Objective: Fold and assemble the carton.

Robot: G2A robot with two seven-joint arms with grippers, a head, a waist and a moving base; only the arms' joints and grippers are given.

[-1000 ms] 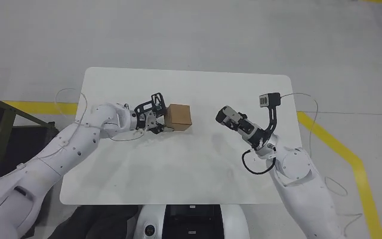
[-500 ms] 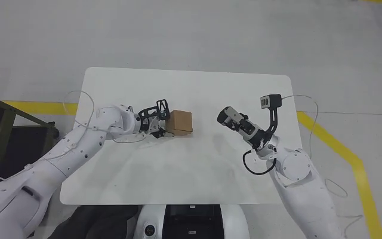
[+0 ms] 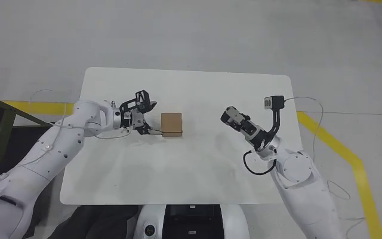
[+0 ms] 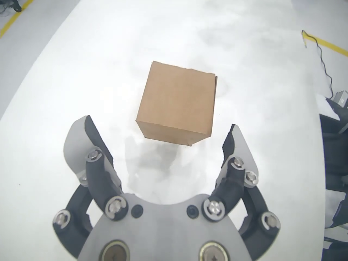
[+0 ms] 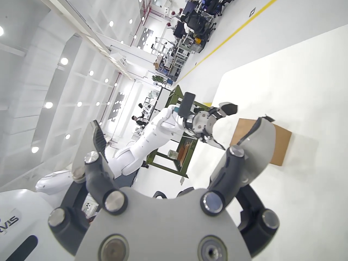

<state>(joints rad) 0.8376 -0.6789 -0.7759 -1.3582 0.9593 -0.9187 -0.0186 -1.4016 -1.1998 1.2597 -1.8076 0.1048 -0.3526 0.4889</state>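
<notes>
A closed brown carton (image 3: 172,124) rests on the white table (image 3: 179,173), a little left of its middle. My left gripper (image 3: 150,124) hovers just left of the carton, open and a short gap away from it. In the left wrist view the carton (image 4: 176,104) sits ahead of the open left gripper (image 4: 159,133), with nothing between the fingers. My right gripper (image 3: 230,115) hangs open over the right half of the table, well apart from the carton. From the right wrist view, past the right gripper (image 5: 176,130), the carton (image 5: 280,142) and the left gripper (image 5: 217,126) lie farther off.
A thin black cable (image 4: 320,52) trails over the table's right side. A dark green rack (image 3: 12,116) stands off the table's left edge. Bare table surface lies in front of and behind the carton.
The left gripper has drawn back to the left, away from the carton it was against. The carton has shifted slightly left and toward me. The right arm has barely moved.
</notes>
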